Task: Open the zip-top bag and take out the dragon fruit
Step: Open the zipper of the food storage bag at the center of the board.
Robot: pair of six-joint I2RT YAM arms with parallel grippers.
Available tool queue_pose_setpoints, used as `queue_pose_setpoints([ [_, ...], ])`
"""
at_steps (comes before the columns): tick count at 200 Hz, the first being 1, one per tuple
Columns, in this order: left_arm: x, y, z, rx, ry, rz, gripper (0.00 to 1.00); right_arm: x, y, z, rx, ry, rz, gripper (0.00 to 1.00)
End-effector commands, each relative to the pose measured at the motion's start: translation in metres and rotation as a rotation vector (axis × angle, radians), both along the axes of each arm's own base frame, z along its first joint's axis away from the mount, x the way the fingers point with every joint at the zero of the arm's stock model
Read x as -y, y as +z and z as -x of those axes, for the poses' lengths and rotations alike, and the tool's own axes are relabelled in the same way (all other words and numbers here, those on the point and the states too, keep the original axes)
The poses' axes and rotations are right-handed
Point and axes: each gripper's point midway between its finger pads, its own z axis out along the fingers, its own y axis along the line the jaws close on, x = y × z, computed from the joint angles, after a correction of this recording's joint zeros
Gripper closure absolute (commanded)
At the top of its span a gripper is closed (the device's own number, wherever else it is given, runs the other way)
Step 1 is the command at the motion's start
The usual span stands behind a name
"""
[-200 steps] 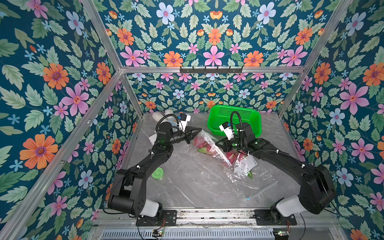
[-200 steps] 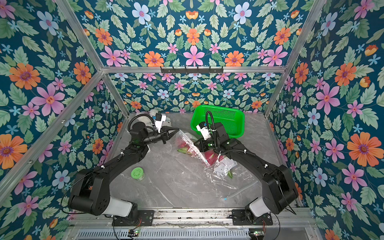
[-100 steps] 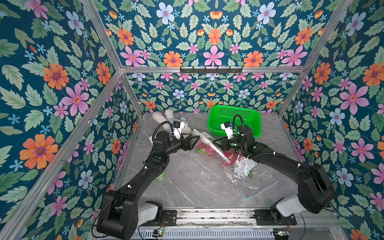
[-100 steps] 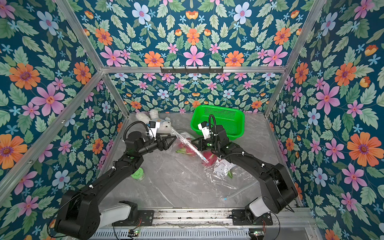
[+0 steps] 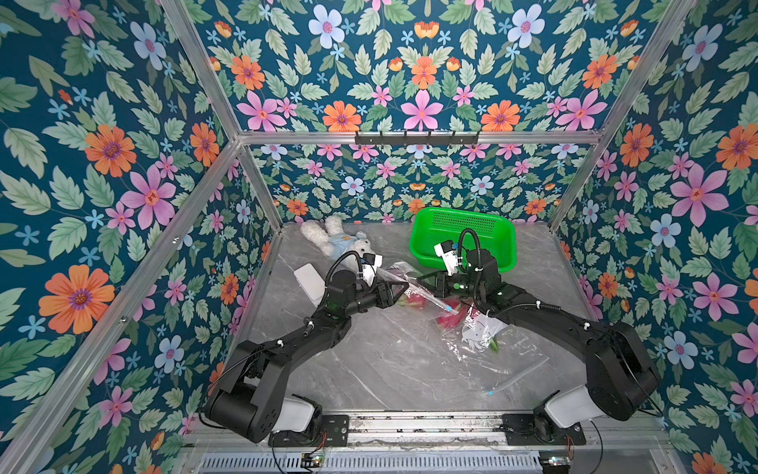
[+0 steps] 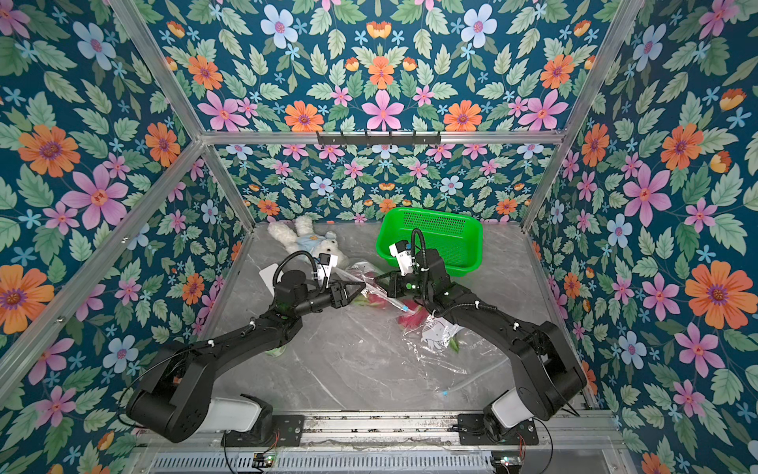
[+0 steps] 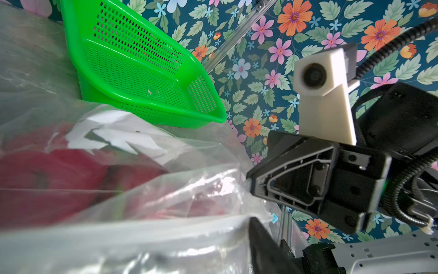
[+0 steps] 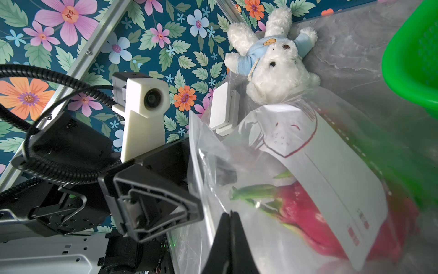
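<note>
The clear zip-top bag (image 5: 476, 336) lies crumpled mid-table, and its mouth end is lifted between my two grippers. Magenta dragon fruit (image 5: 451, 318) with green scales shows through the film, close up in the right wrist view (image 8: 308, 213) and blurred in the left wrist view (image 7: 47, 178). My right gripper (image 5: 419, 283) is shut, pinching the bag's edge (image 7: 246, 182). My left gripper (image 5: 406, 284) faces it tip to tip. Its fingers stand apart, one finger (image 7: 260, 239) outside the film and the other hidden behind it. The blue slider (image 5: 450, 307) sits just past the right gripper.
A green mesh basket (image 5: 463, 230) stands behind the right arm at the back. A white plush bear (image 5: 336, 242) lies at the back left, with a white box (image 5: 309, 279) beside the left wrist. Patterned walls close in on three sides.
My left gripper came down and forward from the back left, uncovering the plush bear. It opened wide, then narrowed around the bag's edge. The right gripper stayed shut on the bag.
</note>
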Motion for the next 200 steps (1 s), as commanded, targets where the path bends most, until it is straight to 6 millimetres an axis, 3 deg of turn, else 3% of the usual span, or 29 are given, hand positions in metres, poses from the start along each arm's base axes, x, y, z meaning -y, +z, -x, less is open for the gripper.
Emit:
queue_pose_setpoints([
  [1,0.002,0.018,0.001,0.061,-0.020,0.033,0.81,0.004,0.010,-0.006,0.041,-0.038,-0.001,1.00],
  [13,0.002,0.017,0.004,0.067,-0.024,0.018,0.93,0.008,0.009,-0.009,0.048,-0.062,0.021,1.00],
  [32,0.001,0.018,0.008,0.075,-0.038,-0.003,1.00,0.014,0.007,-0.013,0.052,-0.103,0.052,1.00],
  [101,0.005,0.002,0.012,0.054,-0.099,-0.086,1.00,0.051,0.010,-0.038,0.090,-0.320,0.148,1.00],
  [125,0.009,-0.005,0.012,0.025,-0.130,-0.089,0.83,0.058,0.014,-0.042,0.113,-0.355,0.165,1.00],
  [141,0.012,-0.006,0.013,0.014,-0.146,-0.084,0.66,0.053,0.014,-0.041,0.111,-0.329,0.150,1.00],
  [159,0.012,-0.006,0.013,0.012,-0.153,-0.080,0.55,0.047,0.012,-0.039,0.098,-0.297,0.133,1.00],
  [169,0.013,-0.005,0.014,0.016,-0.155,-0.079,0.62,0.046,0.009,-0.039,0.090,-0.294,0.135,1.00],
  [196,0.011,-0.006,0.014,0.022,-0.153,-0.088,1.00,0.065,0.003,-0.048,0.074,-0.379,0.170,1.00],
  [200,0.011,-0.005,0.014,0.025,-0.152,-0.090,1.00,0.069,0.003,-0.049,0.069,-0.391,0.168,1.00],
])
